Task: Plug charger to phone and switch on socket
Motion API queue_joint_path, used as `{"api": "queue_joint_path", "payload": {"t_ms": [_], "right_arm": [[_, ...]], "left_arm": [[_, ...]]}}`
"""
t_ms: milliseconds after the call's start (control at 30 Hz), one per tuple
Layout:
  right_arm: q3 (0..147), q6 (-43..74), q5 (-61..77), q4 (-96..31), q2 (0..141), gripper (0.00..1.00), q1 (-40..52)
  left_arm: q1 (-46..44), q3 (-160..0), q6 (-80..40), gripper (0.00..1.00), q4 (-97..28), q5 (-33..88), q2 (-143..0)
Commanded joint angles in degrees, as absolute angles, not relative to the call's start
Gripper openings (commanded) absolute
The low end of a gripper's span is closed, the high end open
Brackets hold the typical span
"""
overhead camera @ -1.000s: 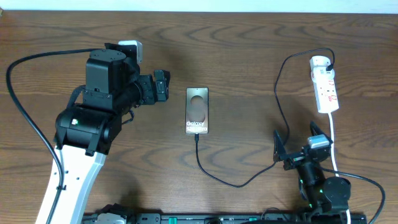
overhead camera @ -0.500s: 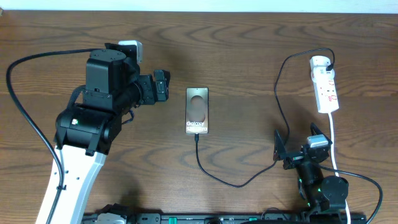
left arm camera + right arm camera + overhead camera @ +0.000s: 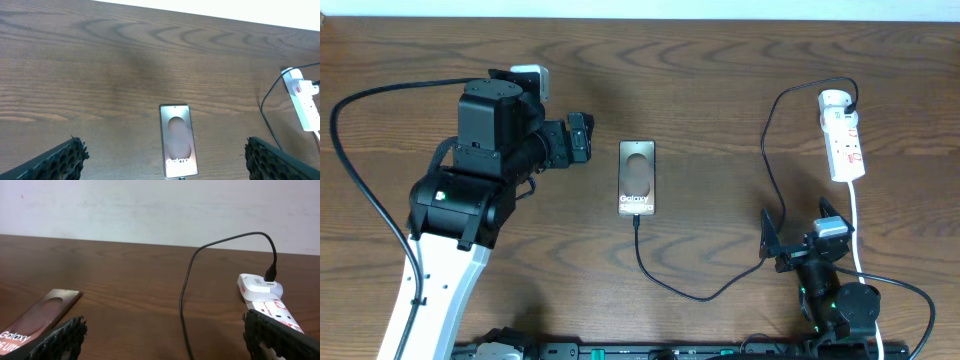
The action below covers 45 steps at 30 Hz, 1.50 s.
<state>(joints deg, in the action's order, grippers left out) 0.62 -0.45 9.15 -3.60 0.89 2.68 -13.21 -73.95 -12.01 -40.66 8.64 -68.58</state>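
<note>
The phone point(image 3: 637, 178) lies flat in the middle of the table, its screen showing a pale oval and "Galaxy". The charger point(image 3: 705, 297) is a thin black cable. Its tip meets the phone's near edge, and it loops right and up to a plug in the socket point(image 3: 843, 137), a white strip at the right. My left gripper point(image 3: 580, 138) hovers open just left of the phone; in the left wrist view the phone point(image 3: 177, 142) lies between its fingers point(image 3: 62, 160). My right gripper point(image 3: 798, 228) stands open near the front edge, below the socket, holding nothing.
The socket's white cord point(image 3: 856, 225) runs down past my right arm. In the right wrist view the charger point(image 3: 184, 305) crosses between the phone point(image 3: 42, 310) and the socket point(image 3: 265, 297), with a white wall behind the table. A thick black robot cable point(image 3: 360, 180) arcs at the left.
</note>
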Motion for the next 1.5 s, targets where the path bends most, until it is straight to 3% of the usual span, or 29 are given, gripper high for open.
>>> {"api": "queue_joint_path", "payload": {"t_ms": [0,1067,1233,1467], "right_arm": [[0.32,-0.05,8.49,-3.57,0.32,0.99,3.09],[0.32,-0.08,8.49,-3.57,0.32,0.99,3.09],[0.32,-0.05,8.49,-3.57,0.32,0.99,3.09],[0.32,-0.08,8.49,-3.6,0.32,0.99,3.09]], "left_arm": [[-13.15,-74.26,-11.92,0.98,-40.73,8.47,-68.49],[-13.13,-73.45,-11.88,0.98,-41.32,8.45,-67.68],[-7.75,-65.95,-11.03,0.98,-38.68,5.5,-61.54],[0.1,-43.72,-3.31,0.98,-19.99,9.91,-45.36]]}}
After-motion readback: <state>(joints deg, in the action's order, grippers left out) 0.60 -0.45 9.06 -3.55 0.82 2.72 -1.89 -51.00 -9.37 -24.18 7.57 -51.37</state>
